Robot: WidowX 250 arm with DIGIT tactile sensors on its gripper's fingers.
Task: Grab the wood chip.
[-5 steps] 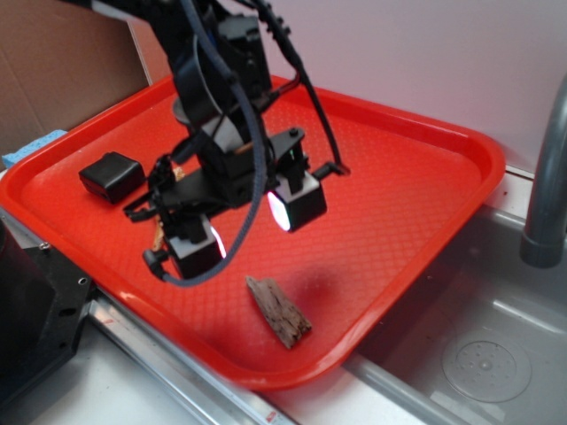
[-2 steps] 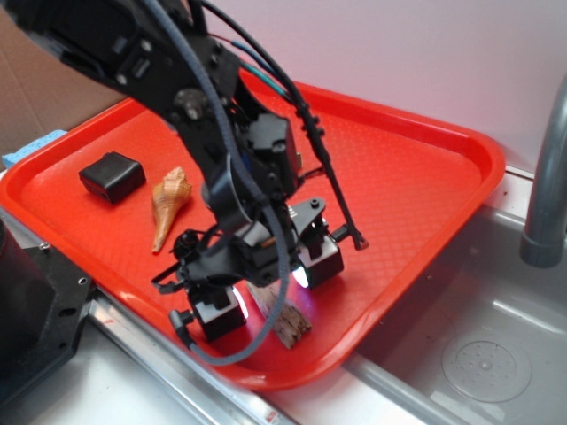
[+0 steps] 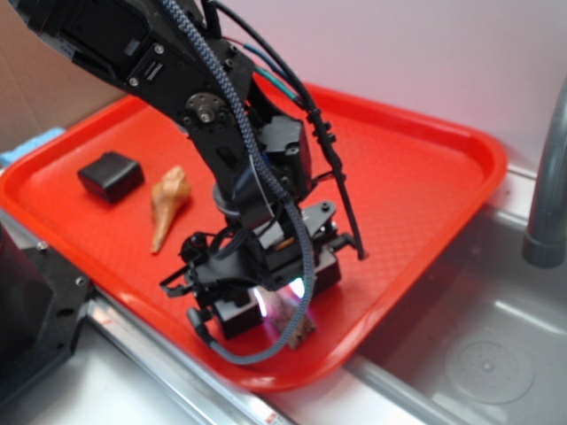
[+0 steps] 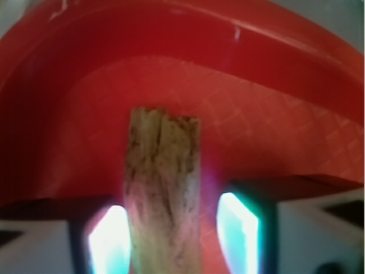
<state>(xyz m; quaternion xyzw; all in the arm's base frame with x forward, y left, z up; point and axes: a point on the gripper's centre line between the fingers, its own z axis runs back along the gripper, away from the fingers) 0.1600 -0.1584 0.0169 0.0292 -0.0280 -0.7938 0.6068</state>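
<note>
Red tray [image 3: 425, 177] is sitting w/ its near edge at a metal sink [image 3: 478, 354]; grey faucet pipe [image 3: 547, 195] is rising at far right. Gripper [image 3: 276, 299] is hanging low over tray's near edge, fingers [image 4: 238, 231] straddling the wood chip [image 4: 163, 194], which is lying on tray floor near the front rim. Jaws are standing partly open: wrist view is showing a gap btwn right glowing pad and the chip, while left pad is meeting the chip's edge. Tan seashell [image 3: 168, 202] and black block [image 3: 111, 175] are lying well apart to the left.
</note>
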